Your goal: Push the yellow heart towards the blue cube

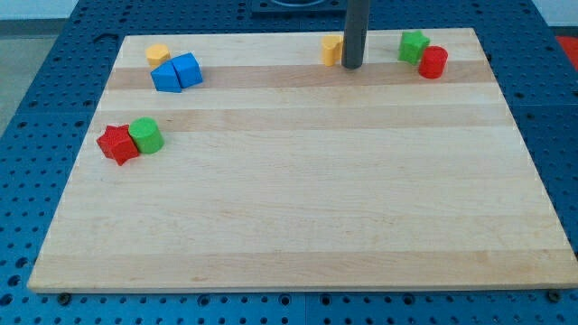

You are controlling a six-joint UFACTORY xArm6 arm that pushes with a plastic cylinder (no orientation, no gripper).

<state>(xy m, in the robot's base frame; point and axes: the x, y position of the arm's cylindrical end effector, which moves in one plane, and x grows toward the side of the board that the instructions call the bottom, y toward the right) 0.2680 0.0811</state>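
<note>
A yellow block (pixel 331 50), likely the heart, lies near the view's top, right of centre, its right part hidden behind my rod. My tip (pixel 351 67) touches or almost touches the block's right side. The blue cube (pixel 188 69) sits at the view's upper left, far to the left of the yellow block. A second blue block (pixel 165 78), wedge-like, lies against the cube's left side.
Another yellow block (pixel 158 53) lies just above and left of the blue pair. A red star-like block (pixel 117 144) and a green cylinder (pixel 146 135) touch at the left edge. A green block (pixel 414 45) and a red cylinder (pixel 433 61) sit at the upper right.
</note>
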